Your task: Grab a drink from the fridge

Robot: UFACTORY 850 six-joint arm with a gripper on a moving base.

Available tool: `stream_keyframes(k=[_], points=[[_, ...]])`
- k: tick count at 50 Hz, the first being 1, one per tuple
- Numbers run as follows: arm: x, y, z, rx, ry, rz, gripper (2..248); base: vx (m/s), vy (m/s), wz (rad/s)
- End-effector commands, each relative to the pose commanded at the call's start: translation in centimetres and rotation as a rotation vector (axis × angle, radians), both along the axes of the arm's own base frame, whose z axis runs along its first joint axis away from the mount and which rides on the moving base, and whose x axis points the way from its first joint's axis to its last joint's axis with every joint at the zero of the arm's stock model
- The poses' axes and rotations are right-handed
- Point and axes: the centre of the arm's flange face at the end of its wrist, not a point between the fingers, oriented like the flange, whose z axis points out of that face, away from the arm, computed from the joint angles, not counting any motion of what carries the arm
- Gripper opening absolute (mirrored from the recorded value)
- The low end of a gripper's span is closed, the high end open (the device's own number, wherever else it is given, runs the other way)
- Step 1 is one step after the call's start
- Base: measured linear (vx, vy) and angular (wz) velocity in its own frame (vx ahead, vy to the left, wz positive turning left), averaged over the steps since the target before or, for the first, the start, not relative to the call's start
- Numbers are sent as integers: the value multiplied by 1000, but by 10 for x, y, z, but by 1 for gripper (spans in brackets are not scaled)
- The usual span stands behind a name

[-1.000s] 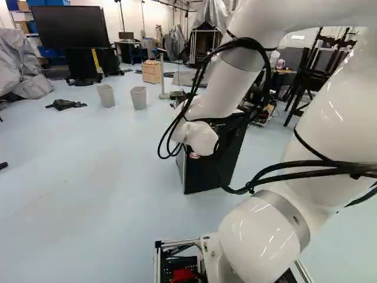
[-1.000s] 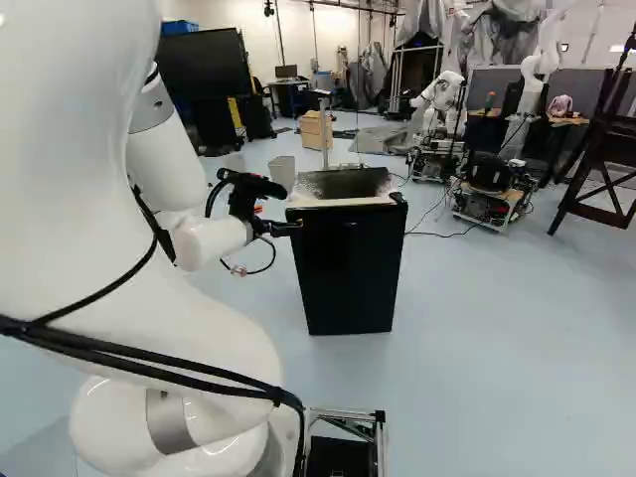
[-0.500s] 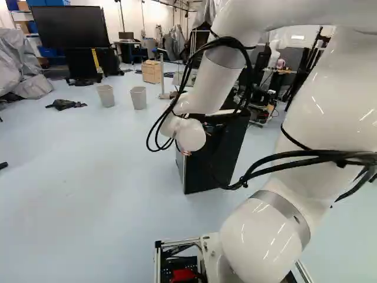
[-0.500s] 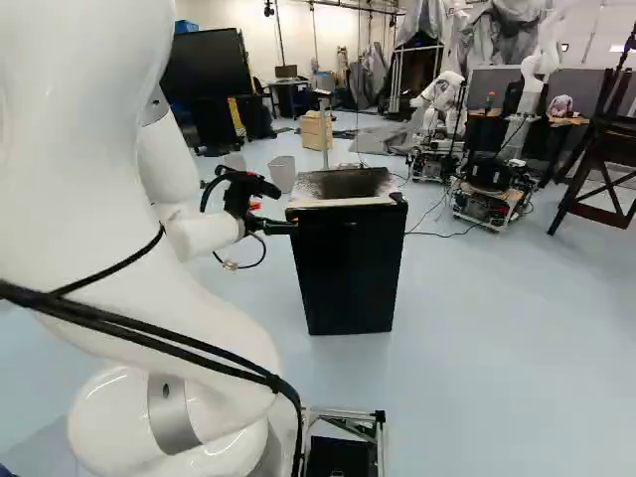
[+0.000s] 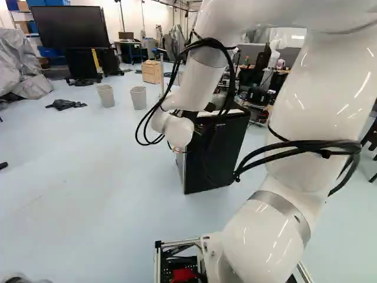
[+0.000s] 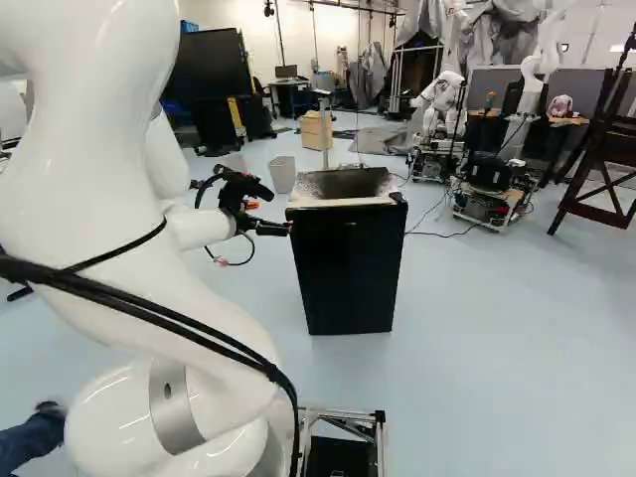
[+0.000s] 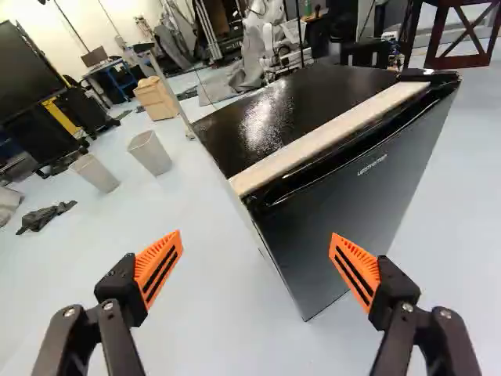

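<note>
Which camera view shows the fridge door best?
The right base view: the fridge door faces it, almost unobstructed. The wrist view shows it closer but obliquely, with one orange pad partly in front. In the left base view, the arm's cables cross it.

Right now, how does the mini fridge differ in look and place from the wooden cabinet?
The mini fridge is black with a pale strip across its top; the wooden cabinet is light brown. The mini fridge stands closer, the wooden cabinet farther back. Both are boxy and upright.
</note>
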Motion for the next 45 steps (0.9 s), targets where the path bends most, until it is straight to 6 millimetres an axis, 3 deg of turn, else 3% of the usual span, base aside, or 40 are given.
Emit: stream_keyframes(k=[29,45], points=[[21,38,-37,5,52,-119,247,0,0,0],[22,53,-55,-26,44,-182,247,0,0,0]])
